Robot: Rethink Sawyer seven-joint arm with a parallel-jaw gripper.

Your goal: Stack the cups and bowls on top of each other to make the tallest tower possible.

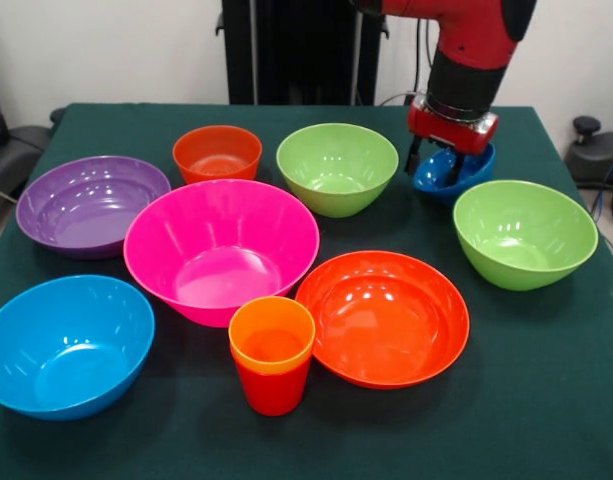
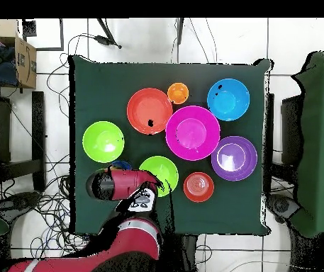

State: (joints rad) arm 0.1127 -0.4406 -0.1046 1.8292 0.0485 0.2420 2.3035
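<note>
Green surface carried your bowls; your fingers were clenched on the tilted small blue bowl's rim

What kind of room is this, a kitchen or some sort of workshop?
Probably a robotics lab, not a kitchen: a red robot arm works at a green-clothed table, loose cables trail over the tiled floor, and the plastic bowls sit empty.

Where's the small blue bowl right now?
In the front view the small blue bowl sits at the table's far right, directly under the gripper, between the two lime green bowls. Overhead, the arm hides most of it.
</note>
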